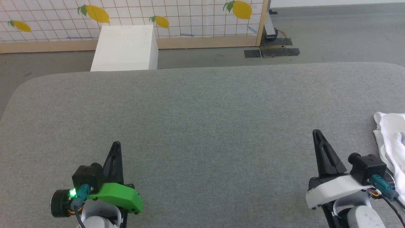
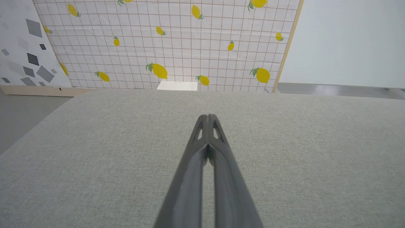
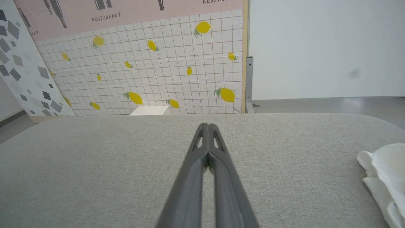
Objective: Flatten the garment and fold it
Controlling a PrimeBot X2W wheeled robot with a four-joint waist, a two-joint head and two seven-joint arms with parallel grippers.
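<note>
Off to the right of the right gripper, near it but not touching, the garment lies in a white heap at the right edge of the grey table. It is bunched and creased, with a bit of dark zigzag stitching showing. The head view cuts it off, so I can't say how much of it hangs beyond or which part faces up.

Both hands are clenched on nothing. The right gripper has its two dark fingers pressed tip to tip, pointing away over bare cloth-covered table. The left gripper is closed the same way, and the garment is well apart from it, past the right gripper on the far side. Ahead of both grippers, beyond the far edge of the table, a white box stands on the floor in front of a lemon-print screen.

As I judge it, the task has not begun: nothing is spread, nothing is folded, and the garment isn't in the middle where it could be laid out. Everything is left: open a hand, take hold of the heap, draw it in front of the grippers, smooth it flat, then fold.
</note>
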